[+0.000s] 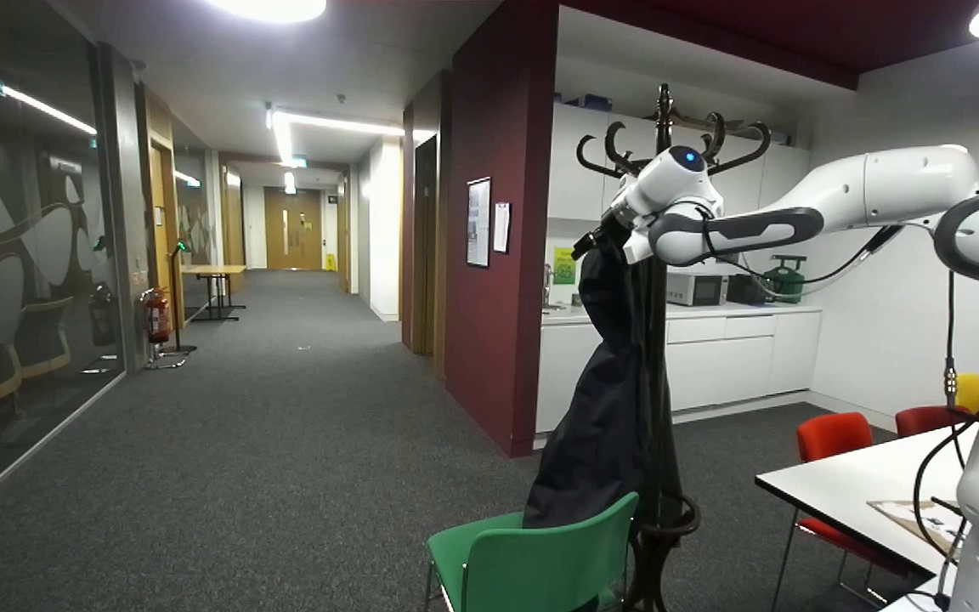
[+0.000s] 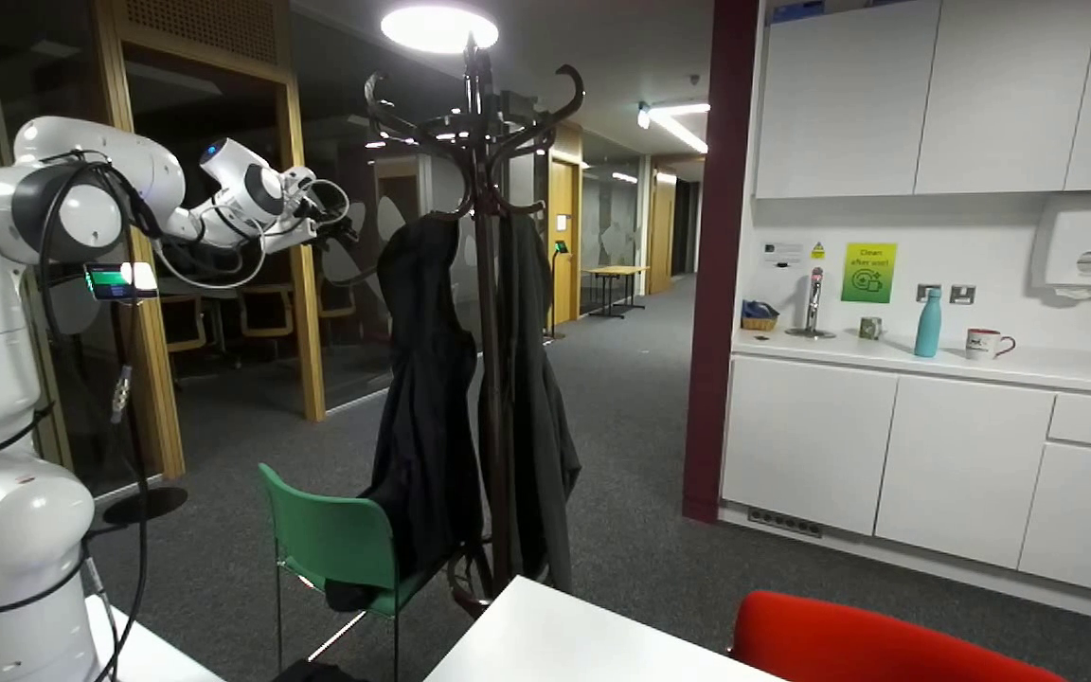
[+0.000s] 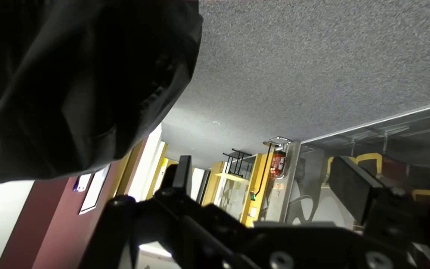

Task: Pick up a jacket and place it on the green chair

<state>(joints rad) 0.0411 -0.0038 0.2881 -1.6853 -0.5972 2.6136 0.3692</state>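
The jacket, a long black limp coat, hangs at the coat stand in both exterior views (image 1: 596, 425) (image 2: 424, 398). Its lower end drapes onto the seat of the green chair (image 1: 553, 561), behind the backrest, and also shows below the backrest of that chair (image 2: 332, 538). My gripper (image 1: 598, 240) is level with the jacket's top. In an exterior view my gripper (image 2: 342, 225) is beside the jacket with a gap between them. In the wrist view the jacket (image 3: 69, 93) fills the upper left, outside the widely parted fingers of my gripper (image 3: 263, 170). Nothing is between them.
The dark branched coat stand (image 1: 664, 110) (image 2: 483, 284) rises close behind the jacket. Another dark fabric piece (image 2: 536, 407) hangs on its far side. A white table (image 1: 863, 484) (image 2: 583, 635), red chairs (image 1: 834, 435) (image 2: 849, 635) and a yellow chair (image 1: 970, 391) stand nearby.
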